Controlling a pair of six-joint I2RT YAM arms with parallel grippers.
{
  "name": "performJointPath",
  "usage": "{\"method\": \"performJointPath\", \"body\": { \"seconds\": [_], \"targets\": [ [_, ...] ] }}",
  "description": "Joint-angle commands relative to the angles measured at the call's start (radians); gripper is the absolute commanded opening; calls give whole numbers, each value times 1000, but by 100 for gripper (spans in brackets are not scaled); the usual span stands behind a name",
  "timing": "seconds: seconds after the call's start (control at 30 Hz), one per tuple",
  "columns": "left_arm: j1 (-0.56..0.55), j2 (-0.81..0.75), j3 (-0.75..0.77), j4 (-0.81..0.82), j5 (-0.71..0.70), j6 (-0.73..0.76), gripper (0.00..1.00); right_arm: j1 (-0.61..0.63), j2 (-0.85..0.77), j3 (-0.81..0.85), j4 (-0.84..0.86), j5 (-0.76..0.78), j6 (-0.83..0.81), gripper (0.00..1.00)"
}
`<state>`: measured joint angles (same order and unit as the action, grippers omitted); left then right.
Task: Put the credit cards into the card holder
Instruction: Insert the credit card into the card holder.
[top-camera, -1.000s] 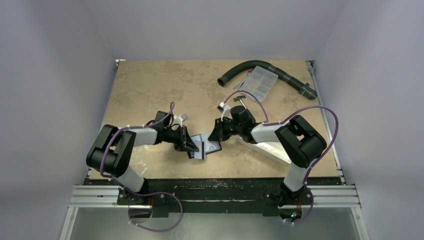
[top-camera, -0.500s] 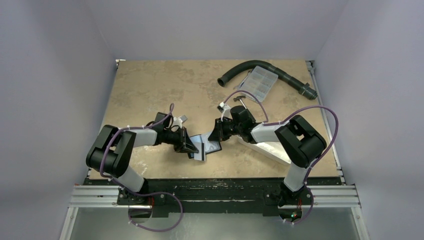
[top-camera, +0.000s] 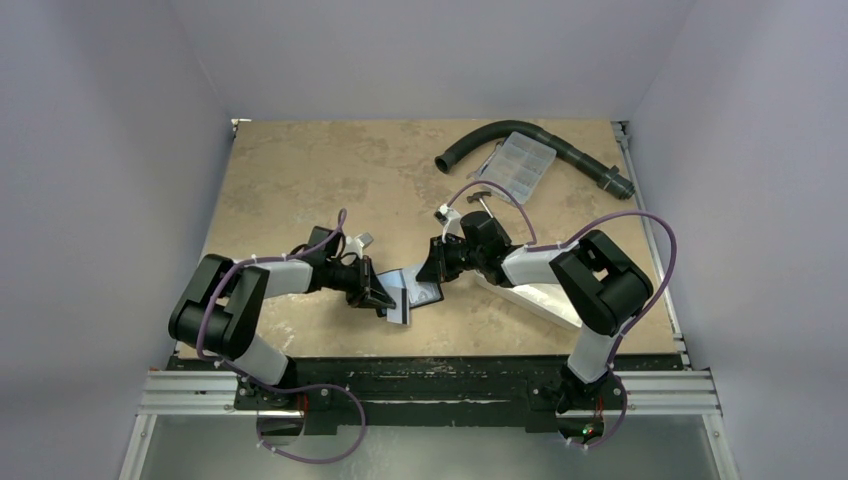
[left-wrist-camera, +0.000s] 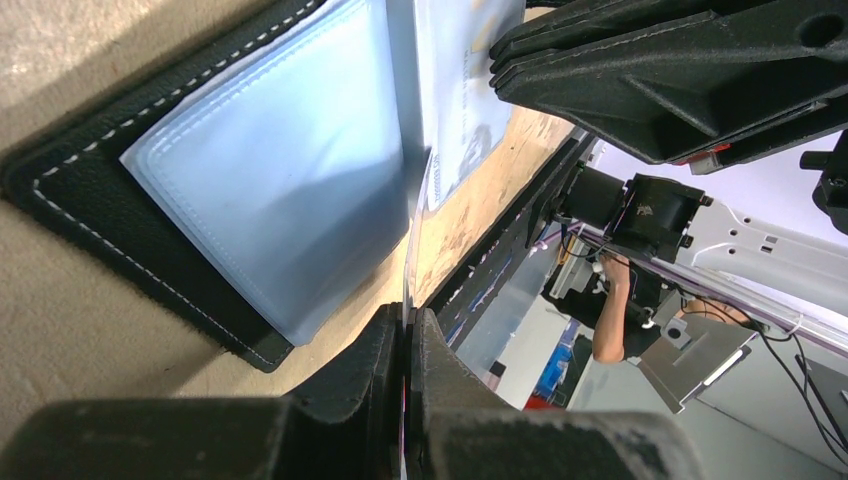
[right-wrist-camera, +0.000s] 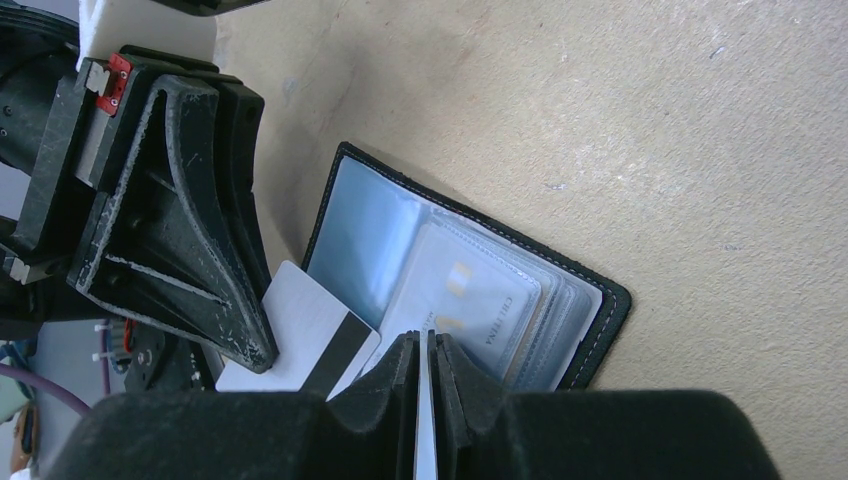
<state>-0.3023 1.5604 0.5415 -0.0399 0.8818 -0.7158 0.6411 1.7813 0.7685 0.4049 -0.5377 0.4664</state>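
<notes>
Black card holder (right-wrist-camera: 365, 230), open, cards (right-wrist-camera: 475, 300) sleeved inside; left claw (left-wrist-camera: 407, 330) pinches a striped card (right-wrist-camera: 300, 345), right claw (right-wrist-camera: 428, 345) a sleeve (right-wrist-camera: 405, 300).

Black hose (top-camera: 465, 143), clear box (top-camera: 520, 162), white tray (top-camera: 537, 299)

Small dark print on pale plastic credit card (right-wrist-camera: 470, 300) sleeved in black stitched card holder (right-wrist-camera: 478, 224), seems to end "TINA", rest unreadable. No other legible text.

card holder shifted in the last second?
No. The card holder lies in the same spot beside the white tray.
</notes>
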Motion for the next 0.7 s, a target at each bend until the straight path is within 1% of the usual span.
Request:
{"method": "performJointPath", "body": {
  "seconds": [0.0, 0.3, 0.37, 0.67],
  "targets": [
    [0, 0, -8, 8, -10, 6, 0, 3, 46, -15, -84, 38, -39, 17],
    [-1, 67, 24, 25, 2, -2, 0, 3, 49, -18, -80, 37, -37, 17],
    [-1, 83, 31, 67, 3, -9, 0, 3, 49, -18, -79, 36, -37, 17],
    [-1, 120, 36, 123, -20, -41, 0, 3, 62, -15, -71, 30, -31, 17]
  ]
}}
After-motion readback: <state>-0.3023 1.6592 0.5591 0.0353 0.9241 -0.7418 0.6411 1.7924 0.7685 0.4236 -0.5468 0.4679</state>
